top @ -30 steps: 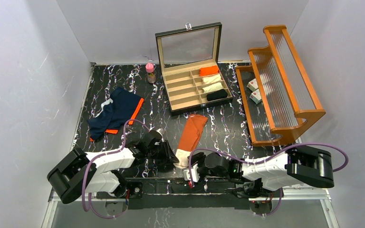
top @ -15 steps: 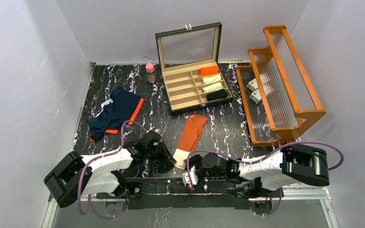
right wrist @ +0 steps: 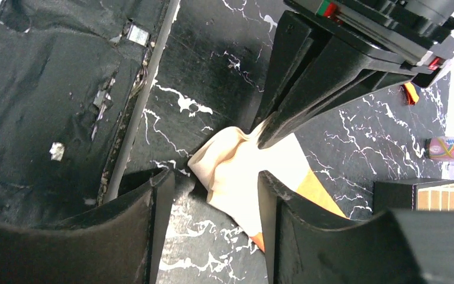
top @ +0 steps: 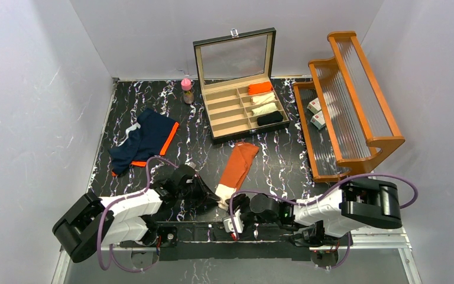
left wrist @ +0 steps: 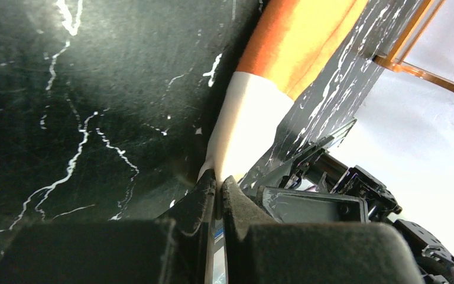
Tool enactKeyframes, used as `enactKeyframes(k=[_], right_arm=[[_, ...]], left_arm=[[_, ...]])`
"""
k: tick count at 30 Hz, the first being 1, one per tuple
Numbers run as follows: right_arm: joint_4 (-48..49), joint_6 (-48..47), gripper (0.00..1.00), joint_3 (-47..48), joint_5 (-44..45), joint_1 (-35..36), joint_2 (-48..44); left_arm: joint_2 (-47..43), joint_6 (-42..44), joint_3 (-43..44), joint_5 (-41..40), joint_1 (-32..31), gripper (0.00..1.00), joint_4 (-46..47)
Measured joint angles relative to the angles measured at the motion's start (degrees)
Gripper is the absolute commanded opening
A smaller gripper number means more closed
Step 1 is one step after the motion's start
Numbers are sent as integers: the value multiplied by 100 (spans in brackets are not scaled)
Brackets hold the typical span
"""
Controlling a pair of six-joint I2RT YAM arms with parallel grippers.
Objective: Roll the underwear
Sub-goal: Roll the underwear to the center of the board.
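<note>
Left wrist: L gripper (left wrist: pixel 217 180) pinched tight on white waistband (left wrist: pixel 245 127) of rust-orange underwear (top: pixel 239 163), strip lying btwn both arms.
R gripper (right wrist: pixel 213 183) spread, straddling waistband's other corner; shd close level w/ L, then roll evenly, strip kept straight.

The table (top: pixel 284 160) is showing black with white marble veining. The rust-orange underwear (top: pixel 239 163) is showing a white waistband, and the navy underwear (top: pixel 143 139) is showing bright orange trim. The box (top: pixel 227 112) is showing black outside, beige inside. The rack (top: pixel 360 94) is showing reddish-brown wood.
</note>
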Motion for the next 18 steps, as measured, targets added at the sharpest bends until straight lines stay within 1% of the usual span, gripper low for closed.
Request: enactKeyframes(k=[5,8,15,18], right_arm=[[534,41,52,0,162,69,385],[713,134,48,0,232,79,524],[1100,490,42,0,518,107,822],[1270,620,36,-8,652,111,934]], left_arm=[[-25,-44,-33,-26,3,0,-33],[-70,-37,-33,-47,3,0,-73],[-92,78,-26,-80,3,0,-306],[-145,126,-24,-98,3,0,-422]])
